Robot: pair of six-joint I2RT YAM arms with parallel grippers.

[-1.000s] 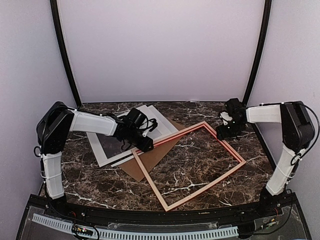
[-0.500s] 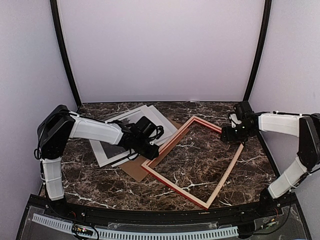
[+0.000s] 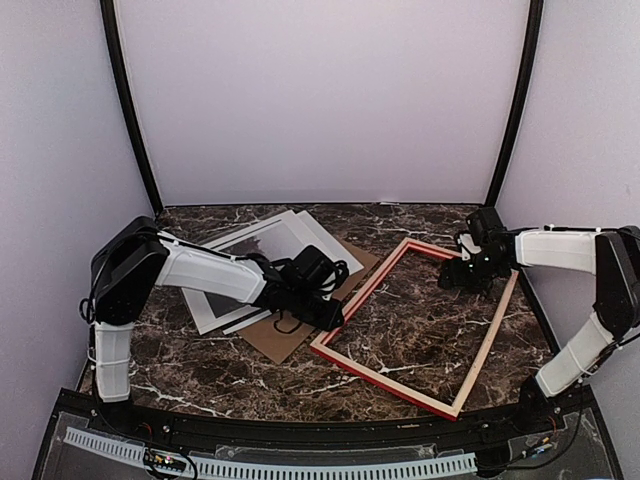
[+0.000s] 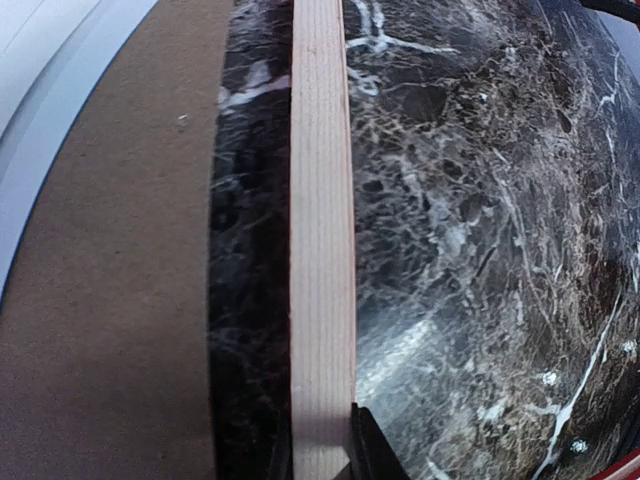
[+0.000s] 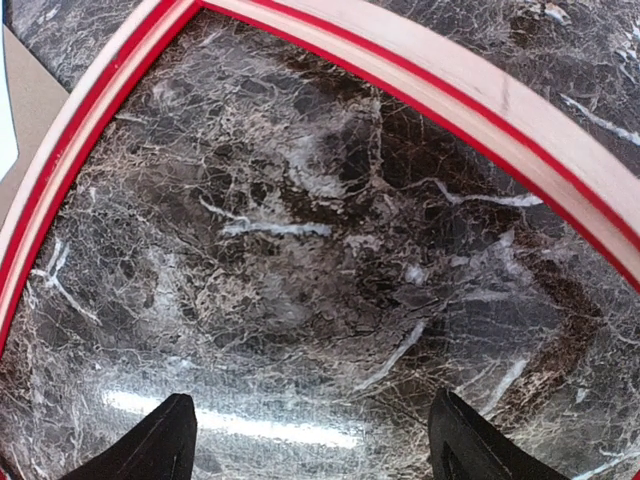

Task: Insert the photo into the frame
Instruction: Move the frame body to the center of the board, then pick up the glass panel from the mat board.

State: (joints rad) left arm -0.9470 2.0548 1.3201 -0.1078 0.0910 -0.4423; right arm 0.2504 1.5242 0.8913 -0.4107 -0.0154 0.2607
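The frame (image 3: 385,378) lies right of centre on the marble table, its red face showing along the near and left rails. My left gripper (image 3: 325,310) is shut on the left rail near its near corner. In the left wrist view the pale wood rail (image 4: 322,200) runs straight up from between the jaws of my left gripper (image 4: 325,462), one dark finger (image 4: 372,452) against its right side. My right gripper (image 3: 470,275) hovers open over the frame's far right corner, its fingers wide apart over bare marble (image 5: 315,440) inside the red rails (image 5: 480,90). The photo (image 3: 262,240) lies at the back left, partly under my left arm.
A brown backing board (image 3: 285,335) lies beside the frame's left rail, also in the left wrist view (image 4: 110,300). White and pale grey sheets (image 3: 310,228) are stacked with the photo. The enclosure walls stand close at the back and sides.
My left gripper closed on the frame's left rail and carried it right. The frame swung round and its red face stayed in sight. My right gripper stayed open near the far corner.
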